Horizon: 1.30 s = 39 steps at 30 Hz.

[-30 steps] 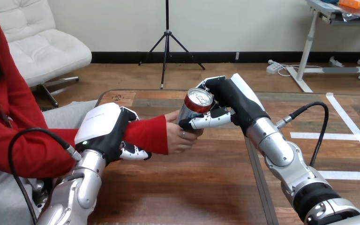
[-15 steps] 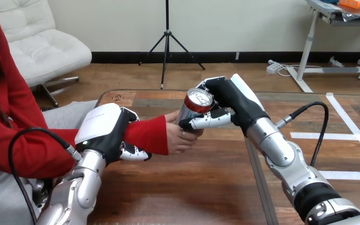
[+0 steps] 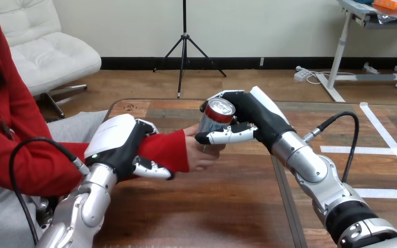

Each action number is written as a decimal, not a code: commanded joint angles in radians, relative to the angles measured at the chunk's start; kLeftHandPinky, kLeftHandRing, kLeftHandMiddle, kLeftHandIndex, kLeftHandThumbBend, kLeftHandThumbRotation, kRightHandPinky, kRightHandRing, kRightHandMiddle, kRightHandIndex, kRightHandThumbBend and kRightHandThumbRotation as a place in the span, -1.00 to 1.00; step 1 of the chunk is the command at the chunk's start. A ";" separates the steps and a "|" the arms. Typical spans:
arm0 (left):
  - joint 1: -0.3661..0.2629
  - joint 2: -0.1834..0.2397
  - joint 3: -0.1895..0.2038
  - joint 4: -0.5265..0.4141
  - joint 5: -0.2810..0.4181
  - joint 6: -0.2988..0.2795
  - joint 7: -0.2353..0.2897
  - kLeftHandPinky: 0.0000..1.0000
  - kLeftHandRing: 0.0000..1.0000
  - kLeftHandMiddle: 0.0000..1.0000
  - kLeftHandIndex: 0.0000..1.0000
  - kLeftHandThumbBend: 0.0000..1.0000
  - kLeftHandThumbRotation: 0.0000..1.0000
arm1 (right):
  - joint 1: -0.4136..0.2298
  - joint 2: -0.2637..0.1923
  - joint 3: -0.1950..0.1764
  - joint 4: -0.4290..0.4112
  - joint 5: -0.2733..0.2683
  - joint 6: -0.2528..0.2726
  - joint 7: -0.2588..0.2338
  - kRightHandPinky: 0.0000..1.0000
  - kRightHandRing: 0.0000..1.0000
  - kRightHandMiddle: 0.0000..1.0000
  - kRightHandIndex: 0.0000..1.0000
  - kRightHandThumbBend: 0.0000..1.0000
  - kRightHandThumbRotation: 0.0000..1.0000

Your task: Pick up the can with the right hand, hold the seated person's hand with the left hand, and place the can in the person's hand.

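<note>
Head view: red-and-silver can [image 3: 216, 118], tilted, silver top showing.

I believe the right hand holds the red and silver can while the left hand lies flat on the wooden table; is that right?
No: in the head view the left hand grips the person's red-sleeved forearm; the right hand holds the can.
</note>
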 commanded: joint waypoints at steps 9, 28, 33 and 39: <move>-0.266 -0.032 -0.001 -0.153 -0.094 -0.235 -0.014 0.08 0.38 0.46 0.50 1.00 0.37 | -0.085 -0.010 -0.016 -0.140 0.046 -0.039 0.055 0.37 0.58 0.66 0.70 1.00 0.80; -0.186 -0.024 0.014 -0.135 -0.104 -0.268 -0.008 0.60 0.74 0.75 0.70 1.00 0.58 | 0.012 -0.023 -0.061 -0.209 0.126 -0.070 0.104 0.42 0.67 0.76 0.76 1.00 1.00; -0.157 -0.022 0.024 -0.125 -0.120 -0.290 -0.013 0.61 0.82 0.79 0.76 1.00 0.66 | 0.048 -0.027 -0.069 -0.234 0.148 -0.077 0.114 0.45 0.67 0.78 0.78 1.00 1.00; -0.129 -0.022 0.035 -0.114 -0.146 -0.311 -0.019 0.53 0.88 0.83 0.80 1.00 0.71 | 0.084 -0.032 -0.075 -0.264 0.161 -0.075 0.122 0.46 0.66 0.78 0.79 1.00 1.00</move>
